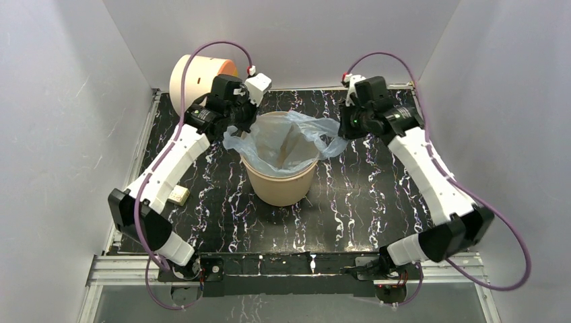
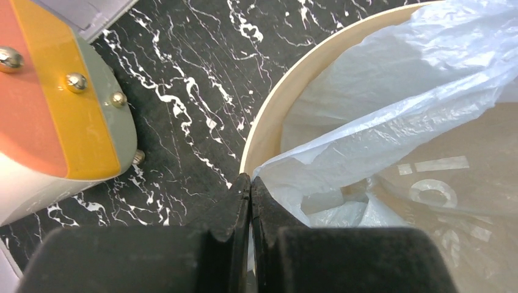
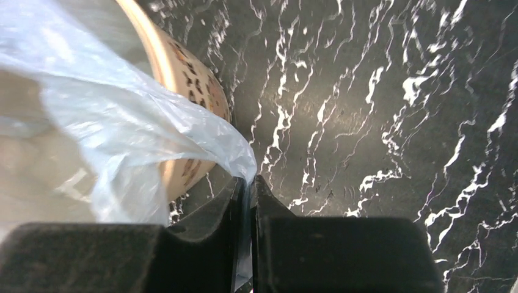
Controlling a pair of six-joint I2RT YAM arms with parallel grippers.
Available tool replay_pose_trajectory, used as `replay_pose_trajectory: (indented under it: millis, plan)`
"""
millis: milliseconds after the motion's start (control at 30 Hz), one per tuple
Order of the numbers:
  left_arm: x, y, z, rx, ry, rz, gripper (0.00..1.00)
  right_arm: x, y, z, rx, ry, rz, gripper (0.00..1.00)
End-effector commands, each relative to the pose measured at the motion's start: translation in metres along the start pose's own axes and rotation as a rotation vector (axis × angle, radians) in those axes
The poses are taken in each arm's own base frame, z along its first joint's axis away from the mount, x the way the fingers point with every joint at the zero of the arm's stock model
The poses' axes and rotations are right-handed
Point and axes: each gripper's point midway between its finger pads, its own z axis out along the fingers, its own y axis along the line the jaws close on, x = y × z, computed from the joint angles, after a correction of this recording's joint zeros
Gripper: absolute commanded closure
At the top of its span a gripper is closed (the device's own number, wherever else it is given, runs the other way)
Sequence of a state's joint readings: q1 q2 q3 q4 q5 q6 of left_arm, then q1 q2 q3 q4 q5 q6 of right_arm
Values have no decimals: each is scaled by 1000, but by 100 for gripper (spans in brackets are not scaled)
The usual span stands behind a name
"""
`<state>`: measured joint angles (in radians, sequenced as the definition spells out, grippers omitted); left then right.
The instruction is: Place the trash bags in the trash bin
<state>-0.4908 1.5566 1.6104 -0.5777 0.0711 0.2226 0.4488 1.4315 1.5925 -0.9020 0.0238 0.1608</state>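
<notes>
Left wrist view: the left hand (image 2: 250, 183) is clenched on a thin fold of the pale blue trash bag (image 2: 391, 110), its fingers pressed together with the film caught between them. Just ahead of the fingertips runs the rolled rim of the tan trash bin (image 2: 275, 116), so this pinched edge sits at the rim's outer side and the sheet runs away from the hand, forward and to its right, across the mouth.

The right hand (image 3: 247, 183) is likewise clenched on the opposite edge of the bag. The bin wall stands just ahead and to its left, and the film rises from the fingertips up over the rim.

From above, the bag's long axis runs hand to hand across the bin. Its middle sags inside while both held edges flare out beyond the rim. Neither arm is nearer, since each holds one end. I judge the coming move turns on this: each held edge lies outside the rim, so it must travel inward, towards the other hand, and down.

Beyond the left hand, to its left on the black marbled bench (image 2: 195, 73), lies a cream drum with an orange face (image 2: 49, 104), near enough to crowd an outward swing. A small white card box (image 1: 178, 195) sits well behind, beside the left forearm, and is no obstacle.
</notes>
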Motion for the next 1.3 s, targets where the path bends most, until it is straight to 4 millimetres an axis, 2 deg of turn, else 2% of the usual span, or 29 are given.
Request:
replay_pose_trajectory:
  millis: [0, 133, 233, 267, 300, 333, 367, 433, 567, 700, 800, 1067, 1133, 1267]
  plan:
    - [-34, 9, -35, -45, -142, -13, 100, -43, 14, -60, -79, -266, -50, 91]
    - [-33, 18, -35, -98, -151, -39, 100, -41, 39, -84, -218, -286, -77, 98]
    - [-34, 18, -35, -95, -158, -52, 97, -30, 45, -86, -253, -233, -52, 98]
    - [-37, 13, -38, -67, -178, -55, 80, -27, 45, -86, -255, -223, -39, 98]
    - [-43, 5, -42, -24, -202, -55, 57, -27, 45, -85, -253, -220, -26, 97]
    - [-50, -4, -48, 28, -235, -59, 31, -27, 45, -85, -253, -223, -17, 97]
    - [-60, -13, -57, 75, -280, -61, 21, -27, 46, -84, -260, -227, -11, 96]
    - [-80, -28, -77, 158, -393, -54, 12, -29, 52, -84, -293, -229, -8, 95]
    - [-103, -52, -107, 288, -533, 8, 7, -34, 58, -79, -323, -226, 9, 94]
    - [-103, -82, -102, 479, -536, 69, 7, -39, 63, -78, -346, -236, 11, 93]
    - [-96, -99, -91, 580, -495, 75, 7, -42, 64, -81, -352, -249, 11, 92]
    - [-74, -102, -38, 458, -350, 124, 7, -51, 68, -91, -370, -292, -1, 91]
    - [-68, -109, -27, 444, -306, 136, 7, -53, 68, -93, -374, -298, 0, 90]
    - [-59, -108, -12, 343, -253, 178, 7, -53, 70, -94, -386, -298, -2, 89]
